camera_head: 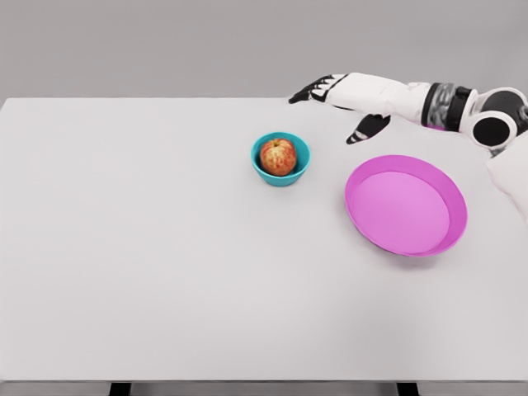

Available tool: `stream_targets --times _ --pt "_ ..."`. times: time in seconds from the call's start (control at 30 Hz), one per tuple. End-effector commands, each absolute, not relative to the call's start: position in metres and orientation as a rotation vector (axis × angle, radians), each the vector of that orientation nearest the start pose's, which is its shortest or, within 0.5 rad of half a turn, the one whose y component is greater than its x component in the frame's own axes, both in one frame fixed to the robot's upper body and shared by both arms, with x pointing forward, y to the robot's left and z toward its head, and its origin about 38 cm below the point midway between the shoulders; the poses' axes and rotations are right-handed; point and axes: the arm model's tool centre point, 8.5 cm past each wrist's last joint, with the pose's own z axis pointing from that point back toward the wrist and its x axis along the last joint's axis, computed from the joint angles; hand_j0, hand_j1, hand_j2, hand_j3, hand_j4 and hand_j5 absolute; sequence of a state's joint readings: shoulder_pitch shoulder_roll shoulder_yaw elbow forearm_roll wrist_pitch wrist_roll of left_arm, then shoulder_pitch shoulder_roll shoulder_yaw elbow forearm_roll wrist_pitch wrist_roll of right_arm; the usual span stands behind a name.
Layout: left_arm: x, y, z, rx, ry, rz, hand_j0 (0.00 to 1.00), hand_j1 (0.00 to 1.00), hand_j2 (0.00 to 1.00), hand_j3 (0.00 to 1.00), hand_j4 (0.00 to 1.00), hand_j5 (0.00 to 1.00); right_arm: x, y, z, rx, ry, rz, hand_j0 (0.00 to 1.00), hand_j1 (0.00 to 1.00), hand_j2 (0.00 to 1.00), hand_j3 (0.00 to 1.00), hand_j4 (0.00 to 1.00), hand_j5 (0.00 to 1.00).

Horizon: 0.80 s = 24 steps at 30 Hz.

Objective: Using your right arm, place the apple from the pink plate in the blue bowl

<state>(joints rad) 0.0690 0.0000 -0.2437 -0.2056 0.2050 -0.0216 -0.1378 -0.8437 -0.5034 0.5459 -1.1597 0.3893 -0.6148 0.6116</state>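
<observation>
At seven o'clock from the right hand (338,103) (fingers spread, empty), the apple (278,156) sits inside the blue bowl (298,164); pink plate (441,192) bare.

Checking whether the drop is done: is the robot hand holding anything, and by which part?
Nothing is held. The right robot hand is open above the table, and the apple sits in the bowl.
</observation>
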Motion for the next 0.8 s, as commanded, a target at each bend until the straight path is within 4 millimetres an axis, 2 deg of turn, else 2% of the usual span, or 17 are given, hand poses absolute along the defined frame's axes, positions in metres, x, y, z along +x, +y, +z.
stream_targets --times 0.0,0.1,0.2,0.3,0.37,0.47,0.5,0.6,0.7,0.77 --pt "0.026 0.243 -0.263 -0.098 -0.148 -0.053 1.0 1.0 1.0 1.0 1.0 1.0 0.505 -0.278 0.286 -0.444 -1.646 1.85 1.0 1.0 1.0 1.0 1.0 1.0" --pt "0.026 0.243 -0.263 -0.097 -0.148 -0.053 1.0 1.0 1.0 1.0 1.0 1.0 0.503 -0.296 0.277 -0.452 -1.608 1.827 1.0 1.0 1.0 1.0 1.0 1.0" --pt "0.026 0.243 -0.263 -0.098 -0.148 -0.053 1.0 1.0 1.0 1.0 1.0 1.0 0.486 -0.319 0.244 -0.416 -1.647 1.666 1.0 1.0 1.0 1.0 1.0 1.0" --pt "0.026 0.243 -0.263 -0.098 -0.148 -0.053 1.0 1.0 1.0 1.0 1.0 1.0 0.478 -0.341 0.24 -0.438 -1.688 1.539 1.0 1.0 1.0 1.0 1.0 1.0" --pt "0.026 0.243 -0.263 -0.098 -0.148 -0.053 1.0 1.0 1.0 1.0 1.0 1.0 0.473 -0.352 0.237 -0.451 -1.67 1.529 1.0 1.0 1.0 1.0 1.0 1.0" --pt "0.026 0.243 -0.263 -0.098 -0.148 -0.053 1.0 1.0 1.0 1.0 1.0 1.0 0.462 -0.363 0.222 -0.446 -1.646 1.504 1.0 1.0 1.0 1.0 1.0 1.0" --pt "0.026 0.243 -0.263 -0.098 -0.148 -0.053 1.0 1.0 1.0 1.0 1.0 1.0 0.458 -0.372 0.219 -0.456 -1.628 1.497 1.0 1.0 1.0 1.0 1.0 1.0" --pt "0.033 0.243 -0.263 -0.097 -0.158 -0.056 1.0 1.0 1.0 1.0 1.0 1.0 0.455 -0.375 0.215 -0.453 -1.613 1.498 1.0 1.0 1.0 1.0 1.0 1.0" --pt "0.028 0.243 -0.263 -0.096 -0.151 -0.05 1.0 1.0 1.0 1.0 1.0 1.0 0.453 -0.376 0.21 -0.447 -1.604 1.498 1.0 1.0 1.0 1.0 1.0 1.0" --pt "0.034 0.243 -0.263 -0.096 -0.16 -0.053 1.0 1.0 1.0 1.0 1.0 1.0 0.453 -0.375 0.21 -0.446 -1.606 1.497 1.0 1.0 1.0 1.0 1.0 1.0"
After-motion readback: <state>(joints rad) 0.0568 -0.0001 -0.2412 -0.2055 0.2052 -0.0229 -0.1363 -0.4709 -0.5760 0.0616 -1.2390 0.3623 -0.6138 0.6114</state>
